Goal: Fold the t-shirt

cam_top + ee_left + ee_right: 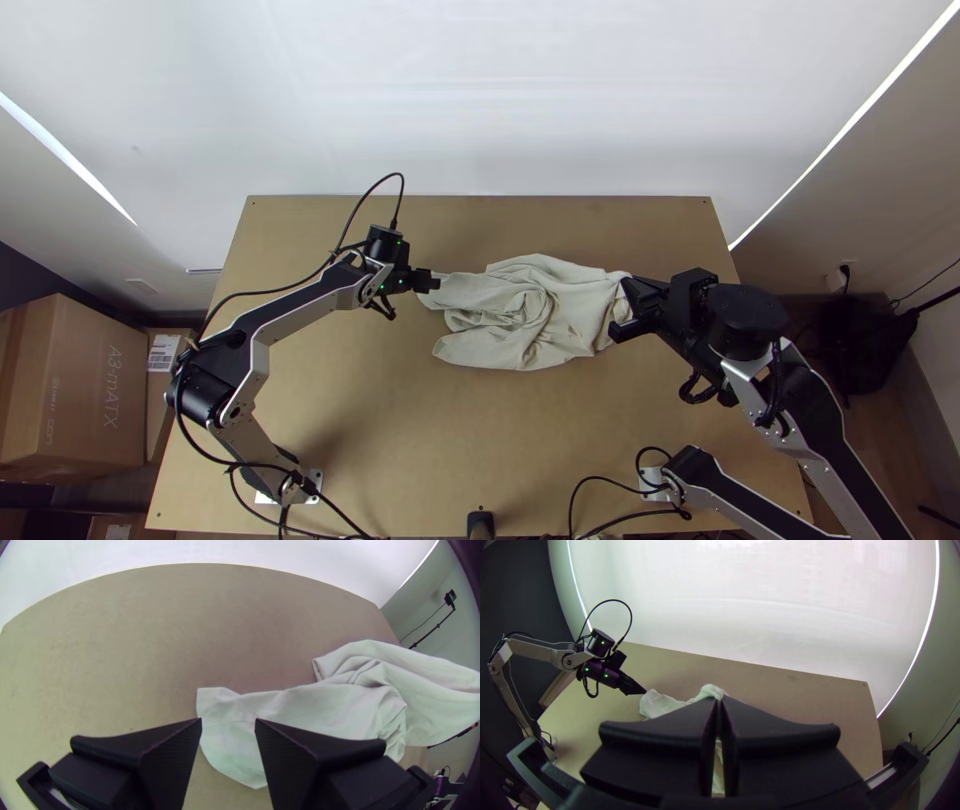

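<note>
In the top view, the t-shirt (pixel 540 335) lies bunched at the centre of the counter (pixel 380 430). The right end effector (pixel 718 702) pinches its right edge; the left end effector (pixel 228 724) is wide apart at the left edge. This looks like straightening before folding: next, grip that free edge and pull it taut. Crumpled folds stand in the way. A cardboard box (pixel 85 390) sits lower left.

There is one t-shirt (pixel 560 315) on one table (pixel 400 430). I count two robot arms, one left arm (pixel 310 308) and one right arm (pixel 830 480), with one left gripper (pixel 435 283) and one right gripper (pixel 628 308). Past the table's left edge are at least two brown boxes (pixel 90 400).
</note>
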Tool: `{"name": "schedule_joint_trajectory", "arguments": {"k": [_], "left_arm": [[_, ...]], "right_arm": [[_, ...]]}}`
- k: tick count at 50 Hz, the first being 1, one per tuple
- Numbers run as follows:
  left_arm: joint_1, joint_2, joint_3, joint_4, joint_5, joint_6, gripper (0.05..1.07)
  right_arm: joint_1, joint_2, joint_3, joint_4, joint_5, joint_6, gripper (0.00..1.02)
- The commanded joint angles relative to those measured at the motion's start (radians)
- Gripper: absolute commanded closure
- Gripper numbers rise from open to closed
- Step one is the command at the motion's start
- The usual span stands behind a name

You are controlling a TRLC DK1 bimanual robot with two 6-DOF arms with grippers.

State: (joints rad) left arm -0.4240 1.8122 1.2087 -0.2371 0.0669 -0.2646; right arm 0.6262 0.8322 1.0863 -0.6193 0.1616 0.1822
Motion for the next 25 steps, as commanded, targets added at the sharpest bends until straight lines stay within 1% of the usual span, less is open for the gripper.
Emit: {"name": "schedule_joint_trajectory", "arguments": {"k": [1, 15, 21, 25], "left_arm": [[0.01, 0.032, 0.038, 0.016, -0.001, 0.018, 0.47], [0.025, 0.098, 0.054, 0.018, -0.007, 0.048, 0.46], [0.024, 0.119, 0.054, 0.013, -0.015, 0.047, 0.46], [0.021, 0.124, 0.04, 0.016, -0.015, 0.047, 0.48]], "right_arm": [[0.0, 0.001, -0.019, 0.004, 0.006, -0.007, 1.0], [0.0, 0.021, -0.009, 0.021, 0.006, -0.021, 1.0], [0.0, 0.031, -0.006, 0.029, 0.006, -0.023, 1.0], [0.0, 0.039, -0.006, 0.033, 0.006, -0.027, 1.0]]}}
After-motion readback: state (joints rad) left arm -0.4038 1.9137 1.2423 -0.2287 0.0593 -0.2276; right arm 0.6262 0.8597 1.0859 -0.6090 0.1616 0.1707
